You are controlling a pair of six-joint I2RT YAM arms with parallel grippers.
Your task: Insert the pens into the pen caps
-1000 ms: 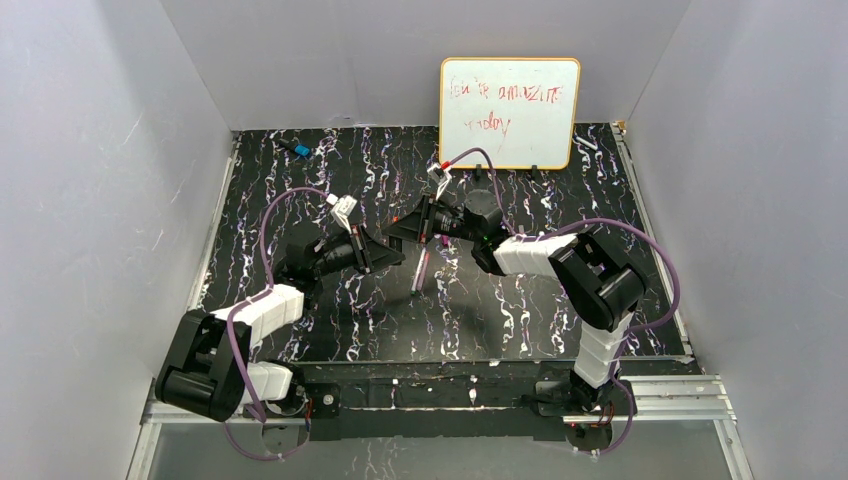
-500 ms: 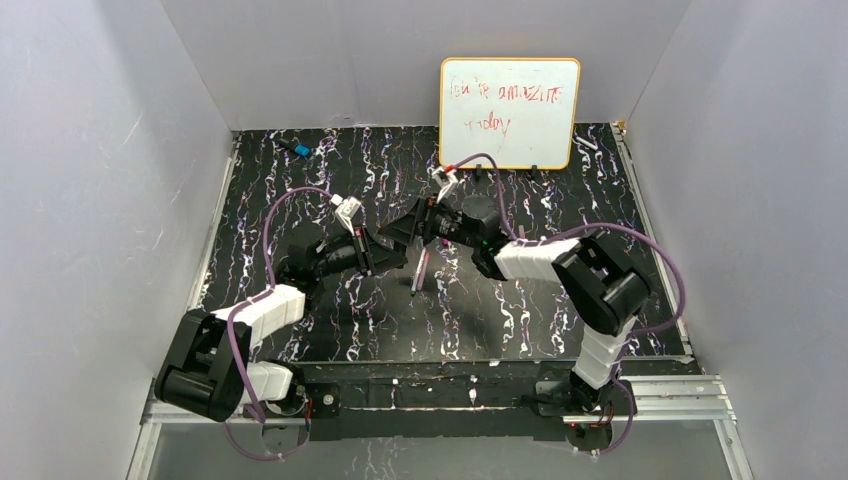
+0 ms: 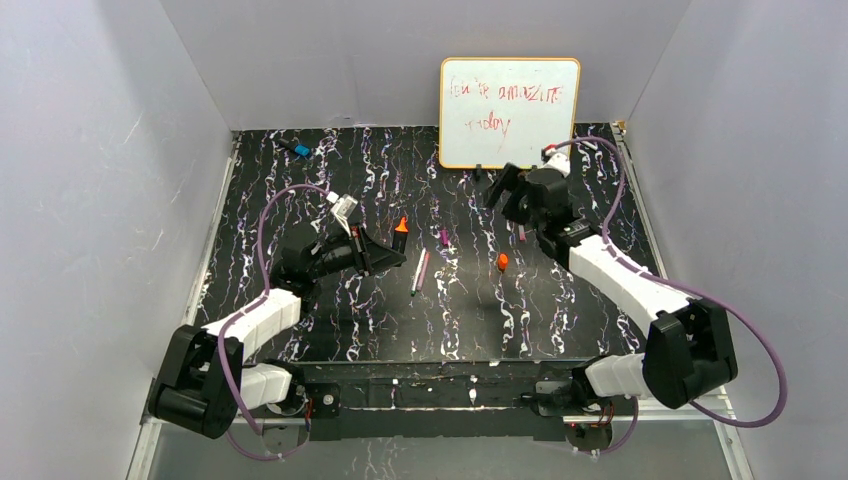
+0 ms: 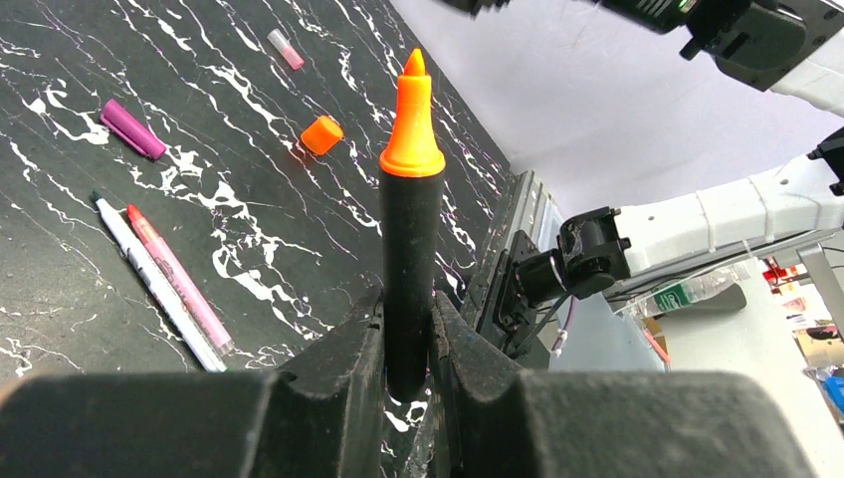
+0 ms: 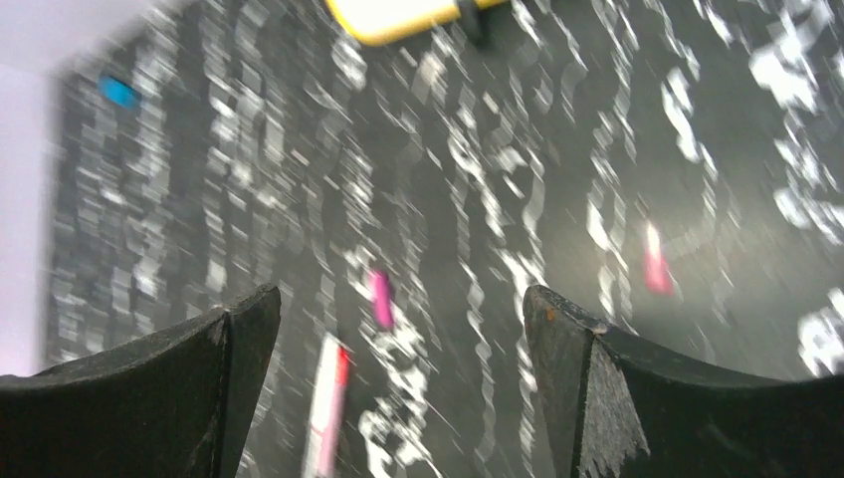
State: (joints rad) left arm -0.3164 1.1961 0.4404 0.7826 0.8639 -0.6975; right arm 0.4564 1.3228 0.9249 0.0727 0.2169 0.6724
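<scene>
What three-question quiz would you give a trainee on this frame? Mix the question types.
1. True or false: the left jaws are shut on the black marker with the orange tip.
2. The orange cap is: A) lying on the table, B) in the right jaws, C) on the marker.
3. How many pens lie side by side on the table?
Key: 1 true; 2 A; 3 two.

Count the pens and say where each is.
3. The black, orange-tipped pen is clamped in the left tool; a white pen and a pink pen lie side by side on the table. The far blue item is unclear.
</scene>
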